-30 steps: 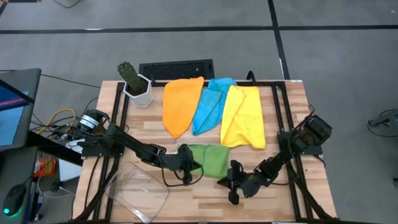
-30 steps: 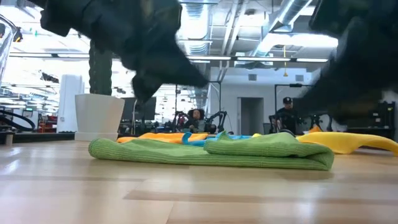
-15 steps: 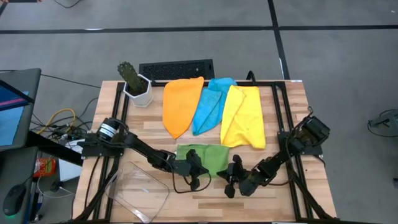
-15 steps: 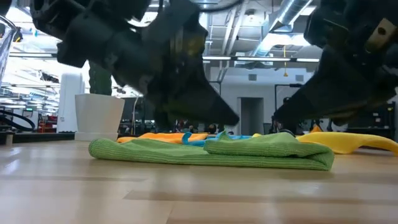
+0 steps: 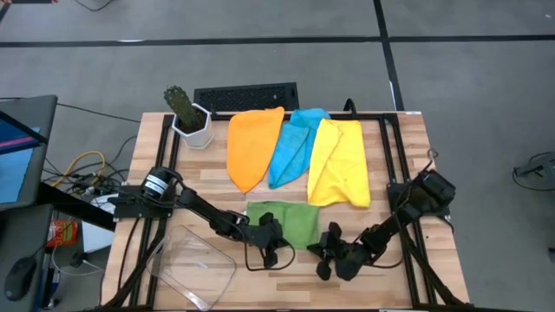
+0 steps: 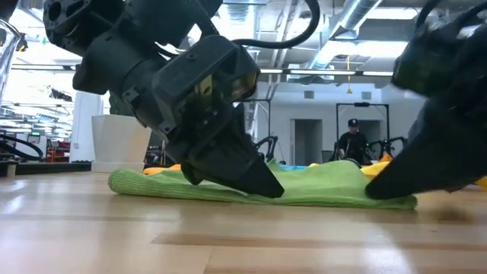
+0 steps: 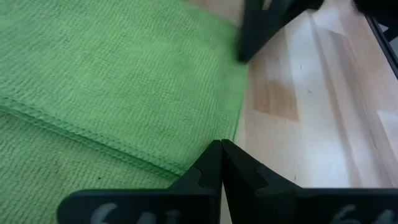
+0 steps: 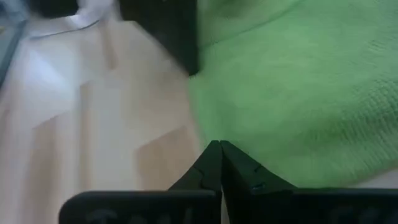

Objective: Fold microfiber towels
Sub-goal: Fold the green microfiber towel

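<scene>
While the green towel [image 5: 286, 221] lies folded on the counter [image 5: 408, 165], both claws are pressed down at its near edge, where half a second ago they were held just above the cloth. The left claw [image 5: 270, 253] is seen at about the middle of the towel's near edge, its fingers brought together tip to tip in the left wrist view, right at the hem; whether any cloth is pinched between them cannot be told. The right claw [image 5: 325, 260] is set just beside the near right corner, fingers likewise clenched to a point at the towel's edge in its own wrist view. In the low view the raised flap that stood on the towel's right half a moment ago is still raised, and the right edge is drawn out a little. This is judged to mean that the fold is being smoothed or the edge gathered for a further fold. Beyond the claws, the orange towel [image 5: 251, 147], the light blue towel [image 5: 293, 147] and the yellow towel [image 5: 340, 165] are spread unfolded, well apart from both claws.
</scene>
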